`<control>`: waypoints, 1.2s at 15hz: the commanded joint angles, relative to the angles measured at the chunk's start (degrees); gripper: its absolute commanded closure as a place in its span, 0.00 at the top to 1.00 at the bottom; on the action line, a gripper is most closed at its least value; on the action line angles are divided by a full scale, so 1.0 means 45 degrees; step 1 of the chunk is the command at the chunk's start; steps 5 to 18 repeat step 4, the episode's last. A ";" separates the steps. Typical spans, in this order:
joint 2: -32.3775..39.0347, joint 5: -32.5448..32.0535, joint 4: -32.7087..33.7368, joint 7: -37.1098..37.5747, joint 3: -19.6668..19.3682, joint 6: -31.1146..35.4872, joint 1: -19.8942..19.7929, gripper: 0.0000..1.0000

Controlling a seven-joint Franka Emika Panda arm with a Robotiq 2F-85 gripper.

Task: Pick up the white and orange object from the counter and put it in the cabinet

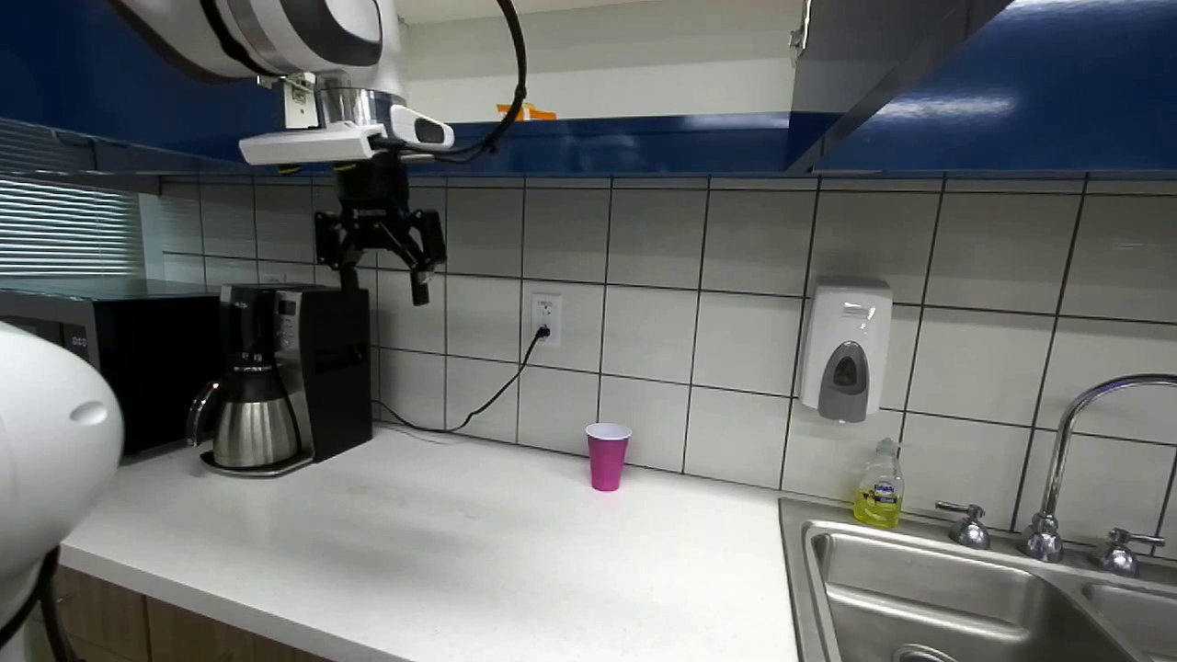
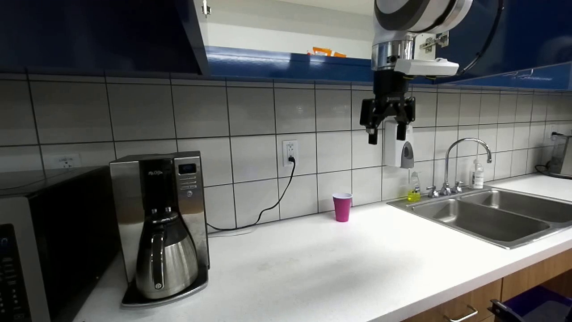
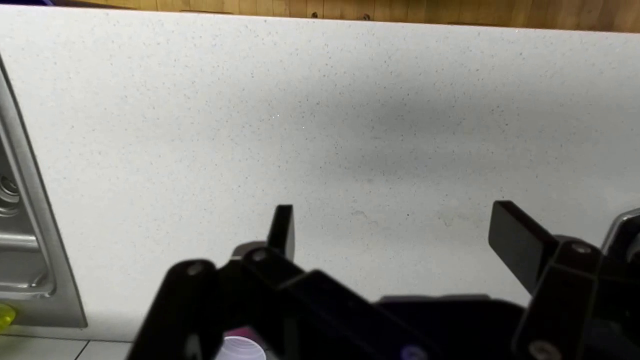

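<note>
An orange object (image 1: 526,112) shows just above the bottom edge of the open blue cabinet (image 1: 644,142), and in an exterior view (image 2: 328,52) it shows as orange pieces behind that edge. Most of it is hidden, and I cannot tell how much is white. No white and orange object shows on the white counter (image 1: 460,542), also seen in the wrist view (image 3: 310,125). My gripper (image 1: 384,283) points down below cabinet height, above the counter, also in an exterior view (image 2: 387,134). In the wrist view my gripper (image 3: 392,225) has its fingers wide apart with nothing between them.
A pink cup (image 1: 607,460) stands near the tiled wall. A coffee maker (image 2: 161,232) and a microwave (image 2: 58,241) stand at one end. A sink (image 1: 929,579), dish soap (image 1: 880,492) and a wall dispenser (image 1: 846,354) are at the other. An open cabinet door (image 1: 883,74) juts out.
</note>
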 commanded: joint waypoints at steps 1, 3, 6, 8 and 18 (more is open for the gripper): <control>0.0003 0.0067 -0.0126 -0.0055 0.0095 -0.0027 -0.0119 1.00; 0.0029 0.0066 -0.0213 -0.0055 0.0096 -0.0026 -0.0119 1.00; 0.0030 0.0066 -0.0207 -0.0055 0.0096 -0.0026 -0.0119 1.00; 0.0030 0.0066 -0.0207 -0.0055 0.0096 -0.0026 -0.0119 1.00; 0.0030 0.0066 -0.0207 -0.0055 0.0096 -0.0026 -0.0119 1.00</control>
